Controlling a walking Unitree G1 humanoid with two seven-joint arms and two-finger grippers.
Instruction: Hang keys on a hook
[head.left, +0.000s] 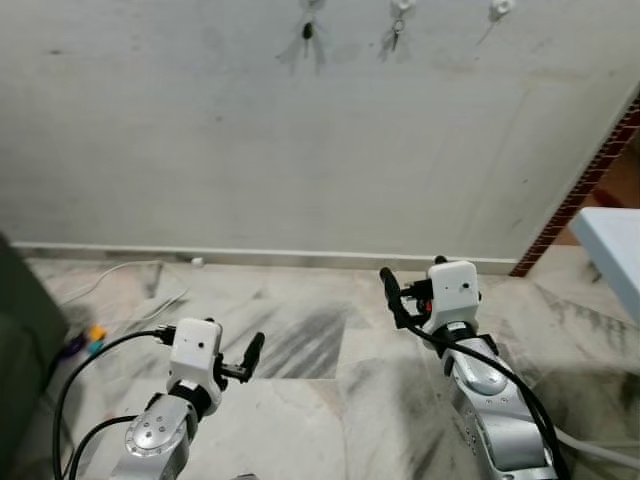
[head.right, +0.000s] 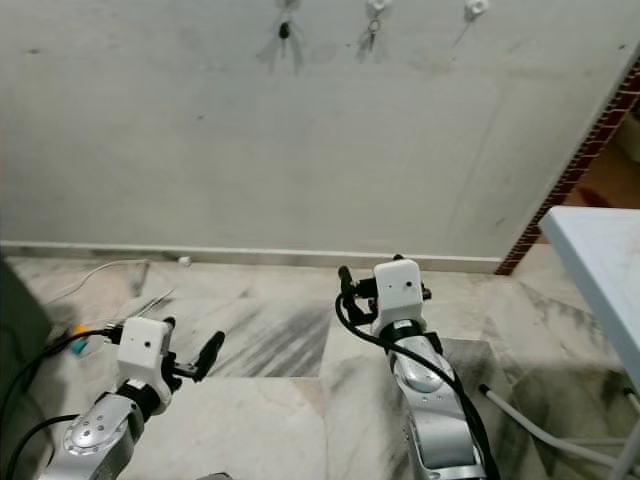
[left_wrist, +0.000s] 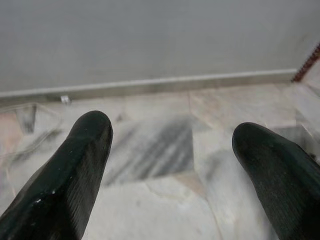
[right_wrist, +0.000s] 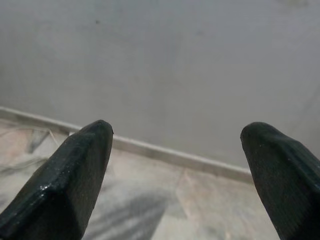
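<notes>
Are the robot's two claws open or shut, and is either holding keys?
Both open and empty: the left claw and right claw each show two black fingers spread apart, nothing between.

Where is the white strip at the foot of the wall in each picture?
Left eye view: the white strip runs across mid-picture.
Right eye view: likewise, mid-picture.
Left wrist view: across the upper third.
Right wrist view: slanting across the middle.
Shared landmark: the grey wall above it.

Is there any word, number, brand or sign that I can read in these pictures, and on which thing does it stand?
None can be read. The wall, the hooks with the hanging keys, the white housings of the left pincer and right pincer, and the white table carry no legible text.
</notes>
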